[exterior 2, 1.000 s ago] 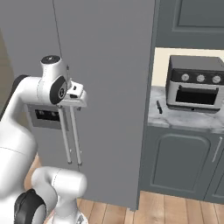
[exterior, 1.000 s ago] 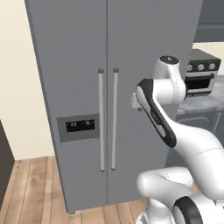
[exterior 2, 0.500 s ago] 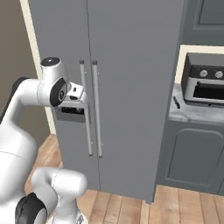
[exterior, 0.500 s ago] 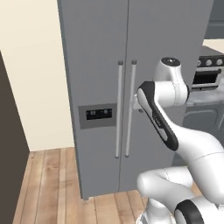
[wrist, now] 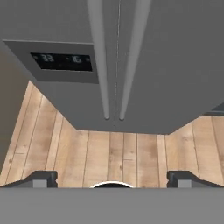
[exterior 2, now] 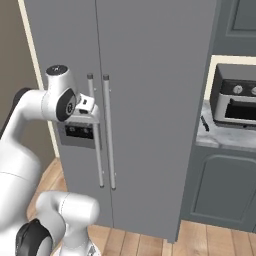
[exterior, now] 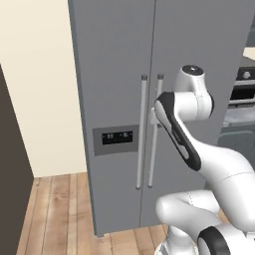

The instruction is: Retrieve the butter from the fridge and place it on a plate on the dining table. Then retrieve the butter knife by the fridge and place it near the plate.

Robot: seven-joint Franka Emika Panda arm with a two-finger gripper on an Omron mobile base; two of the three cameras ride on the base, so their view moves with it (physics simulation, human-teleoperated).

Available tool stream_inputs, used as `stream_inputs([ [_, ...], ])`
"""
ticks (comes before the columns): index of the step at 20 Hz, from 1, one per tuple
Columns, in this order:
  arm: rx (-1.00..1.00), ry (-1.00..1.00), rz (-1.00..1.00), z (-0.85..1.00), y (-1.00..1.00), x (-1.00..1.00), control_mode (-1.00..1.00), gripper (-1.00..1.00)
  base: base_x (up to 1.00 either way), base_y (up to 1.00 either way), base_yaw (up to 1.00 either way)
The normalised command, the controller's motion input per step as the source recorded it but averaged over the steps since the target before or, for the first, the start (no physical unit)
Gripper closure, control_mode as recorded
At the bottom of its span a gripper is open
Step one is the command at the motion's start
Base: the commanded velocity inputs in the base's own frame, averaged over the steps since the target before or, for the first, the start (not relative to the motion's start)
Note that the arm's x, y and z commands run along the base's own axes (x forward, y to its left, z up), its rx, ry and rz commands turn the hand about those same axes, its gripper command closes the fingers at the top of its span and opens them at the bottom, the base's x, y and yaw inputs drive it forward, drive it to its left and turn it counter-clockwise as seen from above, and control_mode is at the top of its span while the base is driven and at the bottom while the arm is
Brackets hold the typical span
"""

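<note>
With both doors of the fridge [exterior: 149,99] shut, the butter presumably inside, and the butter knife [exterior 2: 204,123] on the counter to its right, the empty gripper [wrist: 112,177], jaws spread wide, hangs near the handles [wrist: 114,61], so the approach step likely calls for grasping one.

the wooden plank floor [exterior: 64,209] carries the tall grey fridge [exterior: 114,74], which stands on it with both doors shut, its base meeting the boards in the hand view [wrist: 118,131]. to the fridge's right, seen from the right base view, a marble bench [exterior 2: 225,141] sits over dark grey cabinets. on it stands a dark toaster oven [exterior 2: 236,97], and just beside that, nearer the fridge, lies a small slim dark butter knife [exterior 2: 204,123], flat on the marble.
</note>
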Motion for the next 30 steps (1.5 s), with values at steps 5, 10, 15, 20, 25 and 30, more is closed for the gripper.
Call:
stream_inputs([
  [5, 0.1, -0.03, 0.0, -0.34, -0.2, 0.0, -1.0, -1.0, 0.0, 0.0, 0.0],
  [10, 0.33, -0.05, 0.09, -0.52, -0.87, 0.59, -1.0, -1.0, 0.0, 0.0, 0.0],
  [15, 0.22, -0.08, 0.05, -0.33, 0.07, 0.88, -1.0, -1.0, 0.0, 0.0, 0.0],
  [20, 0.0, 0.0, 0.0, -0.19, 0.66, 0.47, -1.0, -1.0, 0.0, 0.0, 0.0],
  [25, 0.01, -0.01, 0.0, -0.28, -0.01, 0.28, -1.0, -1.0, 0.0, 0.0, 0.0],
  [30, 0.03, -0.04, 0.0, -0.15, -0.33, 0.18, -1.0, -1.0, 0.0, 0.0, 0.0],
])
